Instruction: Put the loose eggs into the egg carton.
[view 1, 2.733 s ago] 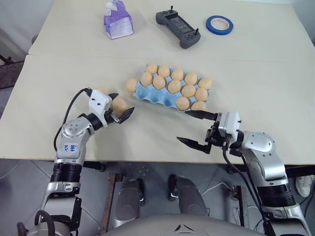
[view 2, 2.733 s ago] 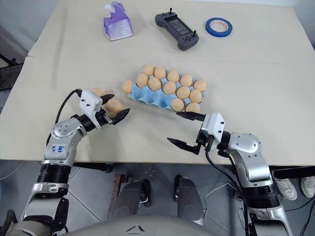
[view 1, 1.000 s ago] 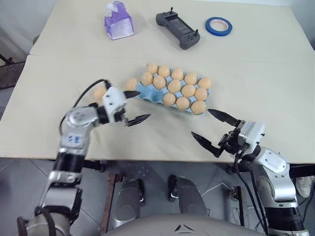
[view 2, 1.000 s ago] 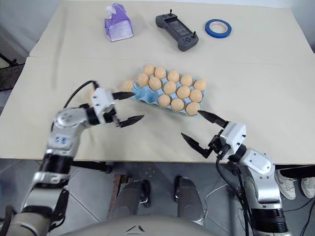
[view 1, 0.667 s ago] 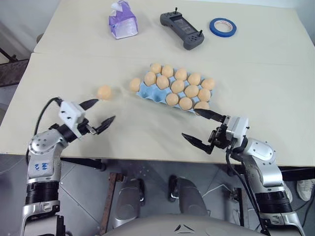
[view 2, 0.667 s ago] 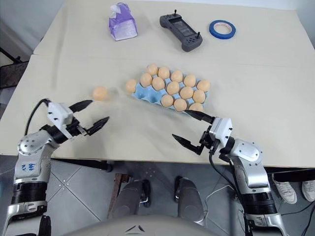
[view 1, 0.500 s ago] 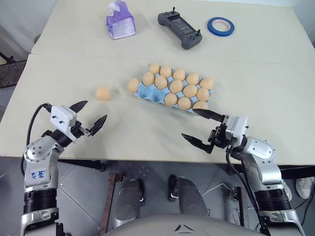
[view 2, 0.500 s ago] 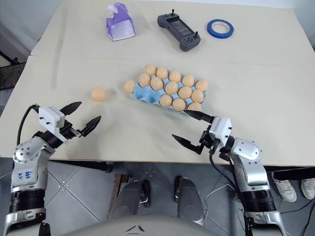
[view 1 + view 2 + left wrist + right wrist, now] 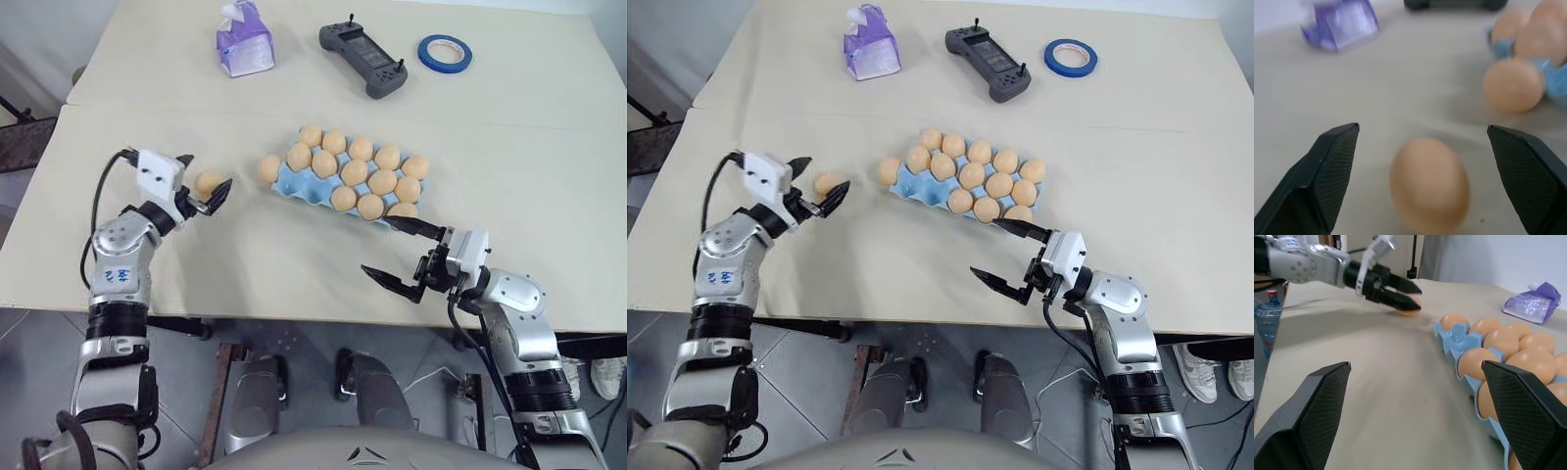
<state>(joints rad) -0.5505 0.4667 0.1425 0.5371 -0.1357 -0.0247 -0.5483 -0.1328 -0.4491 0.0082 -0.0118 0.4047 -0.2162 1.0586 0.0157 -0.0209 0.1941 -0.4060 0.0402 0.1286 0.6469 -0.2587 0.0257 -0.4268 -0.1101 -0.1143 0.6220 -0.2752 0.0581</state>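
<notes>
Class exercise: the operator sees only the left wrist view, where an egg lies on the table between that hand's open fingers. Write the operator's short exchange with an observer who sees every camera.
Operator: Has the light blue moulded egg carton any free cups?
Observer: Yes, two empty cups at the left end of its nearest row.
Operator: Where is the right hand?
Observer: It is open and holds nothing, just in front of the carton's right end.
</notes>
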